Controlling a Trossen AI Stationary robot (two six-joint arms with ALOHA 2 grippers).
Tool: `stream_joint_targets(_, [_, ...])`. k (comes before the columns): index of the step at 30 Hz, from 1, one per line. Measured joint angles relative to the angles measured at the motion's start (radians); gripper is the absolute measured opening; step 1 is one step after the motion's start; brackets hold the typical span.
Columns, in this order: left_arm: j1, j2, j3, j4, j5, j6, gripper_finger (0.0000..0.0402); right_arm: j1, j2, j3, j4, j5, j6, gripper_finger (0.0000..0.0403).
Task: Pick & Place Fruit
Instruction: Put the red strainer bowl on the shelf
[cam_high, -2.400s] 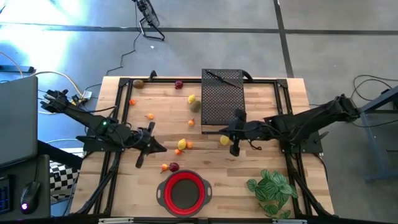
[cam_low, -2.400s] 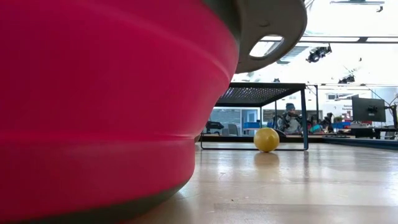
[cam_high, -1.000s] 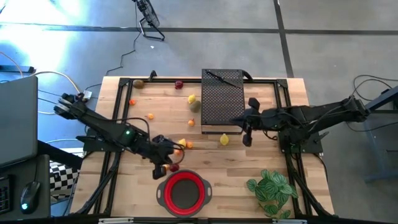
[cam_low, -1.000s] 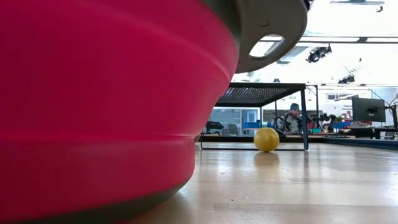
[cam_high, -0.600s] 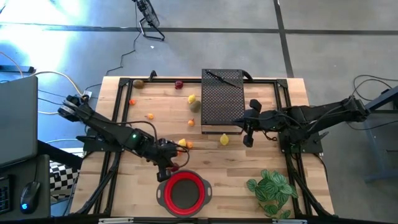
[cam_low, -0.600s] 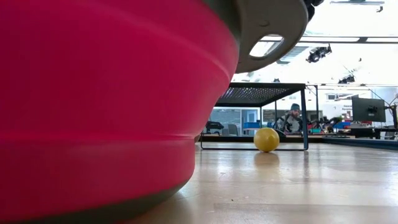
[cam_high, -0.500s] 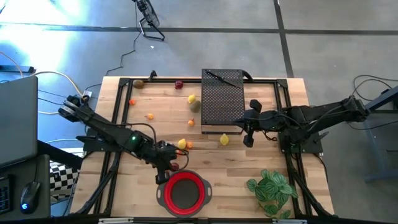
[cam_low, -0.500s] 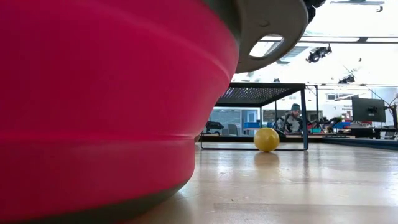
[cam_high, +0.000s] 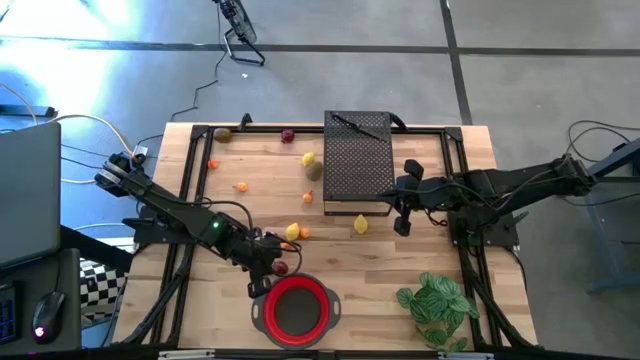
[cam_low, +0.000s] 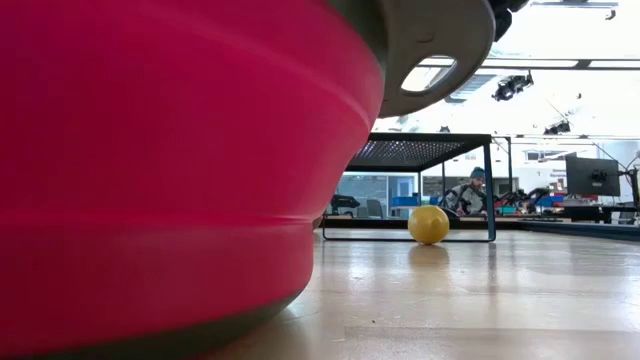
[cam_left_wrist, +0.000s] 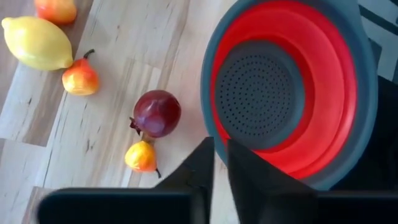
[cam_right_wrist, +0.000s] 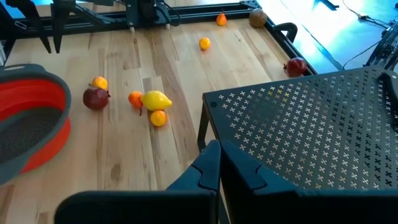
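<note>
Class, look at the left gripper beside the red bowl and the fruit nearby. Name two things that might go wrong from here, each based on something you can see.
1. The left gripper hovers beside the red bowl rim; a careless move might nudge the bowl.
2. The dark red fruit and small yellow-orange fruit lie touching; grasping one may roll the other away. The bowl is empty, so no fruit is placed yet.

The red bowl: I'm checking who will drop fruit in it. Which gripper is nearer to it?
The left. The left gripper hovers just beside the red bowl rim, by a dark red fruit. The right gripper is far off, beside the black mesh stand.
</note>
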Motion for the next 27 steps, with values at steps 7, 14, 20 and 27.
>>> stream_joint_targets(7, [0.0, 0.0, 0.0, 0.002, -0.024, -0.016, 0.0179, 0.0, 0.0, 0.0, -0.018, 0.0, 0.003, 0.0002])
stream_joint_targets(14, [0.0, 0.0, 0.0, 0.005, -0.026, -0.023, 0.0281, 0.0, 0.0, 0.0, -0.069, -0.005, 0.053, 0.0002])
stream_joint_targets(20, [0.0, 0.0, 0.0, 0.006, -0.051, 0.016, 0.0305, 0.0, 0.0, 0.0, -0.067, -0.033, 0.053, 0.0002])
stream_joint_targets(27, [0.0, 0.0, 0.0, 0.011, -0.063, 0.046, 0.0306, 0.0, 0.0, 0.0, -0.067, -0.033, 0.053, 0.0002])
